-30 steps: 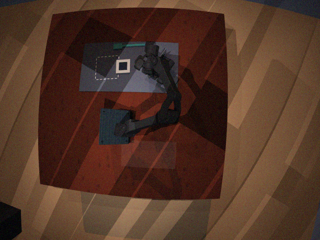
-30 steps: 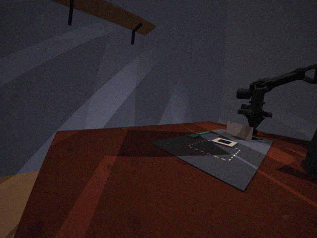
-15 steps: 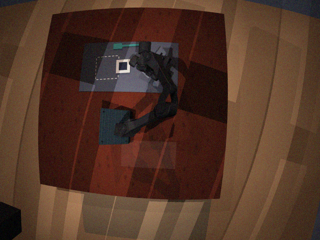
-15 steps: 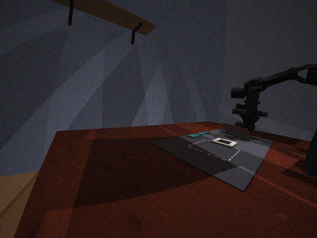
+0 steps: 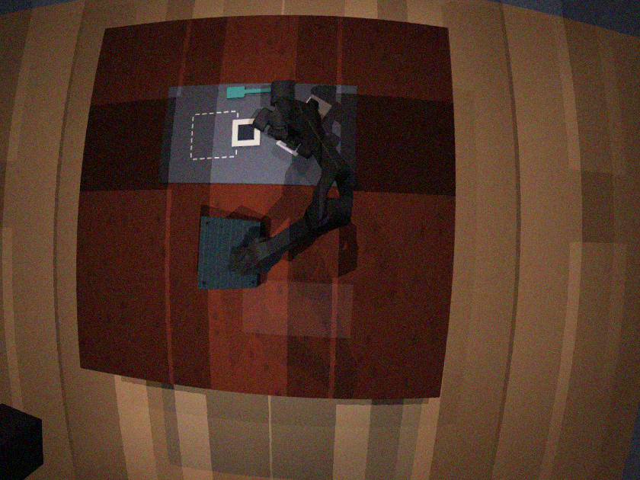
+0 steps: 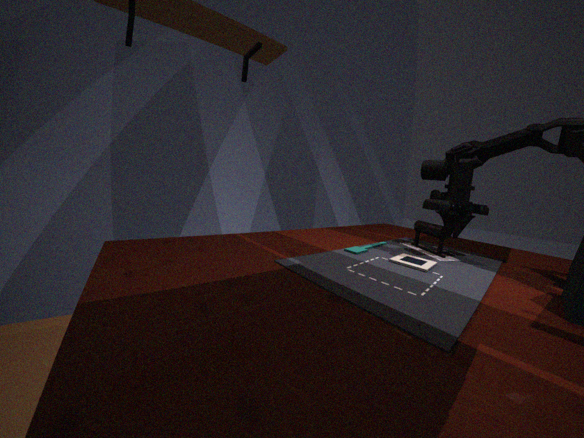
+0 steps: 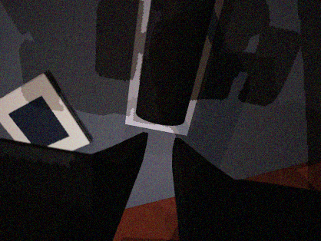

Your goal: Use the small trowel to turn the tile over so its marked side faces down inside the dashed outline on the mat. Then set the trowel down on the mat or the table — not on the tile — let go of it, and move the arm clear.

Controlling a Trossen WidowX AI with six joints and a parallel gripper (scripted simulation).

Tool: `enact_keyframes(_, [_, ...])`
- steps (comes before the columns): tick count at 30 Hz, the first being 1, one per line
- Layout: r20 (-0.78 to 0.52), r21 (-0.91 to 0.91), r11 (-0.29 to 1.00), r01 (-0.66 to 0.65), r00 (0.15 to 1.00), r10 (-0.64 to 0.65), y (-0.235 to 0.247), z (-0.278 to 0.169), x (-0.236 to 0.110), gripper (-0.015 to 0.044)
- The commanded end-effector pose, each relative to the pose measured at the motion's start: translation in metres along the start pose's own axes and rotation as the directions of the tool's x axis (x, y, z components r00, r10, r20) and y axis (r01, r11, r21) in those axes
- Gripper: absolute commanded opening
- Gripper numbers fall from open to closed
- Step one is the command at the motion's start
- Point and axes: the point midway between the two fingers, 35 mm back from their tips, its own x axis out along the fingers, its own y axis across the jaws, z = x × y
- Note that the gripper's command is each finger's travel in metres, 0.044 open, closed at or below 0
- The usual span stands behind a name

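Meanwhile, trowel (image 5: 244, 91) beside gripper (image 5: 280, 91) (untouched)

A wooden wall shelf (image 6: 202, 23) on two dark brackets, and a dark box (image 5: 17, 444) on the striped floor (image 5: 542, 258)

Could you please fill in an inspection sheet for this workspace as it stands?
Surface: red-brown table carrying a grey mat.
Job's things: pale trowel with a black handle lies by the gripper, unheld. Tile lies dark-marked side up at the edge of the dashed outline, mostly outside it.
Clutter: teal tool at the mat's edge; unidentified.
Grippers: gripper low over the mat, fingers slightly apart, holding nothing.
Cables: nothing seen.
Surroundings: teal base plate, wall shelf, wooden floor, dark box.
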Motion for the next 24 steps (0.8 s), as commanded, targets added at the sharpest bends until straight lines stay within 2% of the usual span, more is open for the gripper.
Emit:
enact_keyframes(1, [0.0, 0.0, 1.0, 0.0, 1.0, 0.0, -0.001, 0.0, 0.0, 0.01])
enact_keyframes(17, [-0.005, 0.0, 1.0, 0.002, 1.0, -0.002, -0.084, -0.002, -0.018, 0.01])
enact_keyframes(24, [0.001, 0.011, 1.0, 0.002, 1.0, -0.002, -0.084, 0.0, -0.019, 0.01])
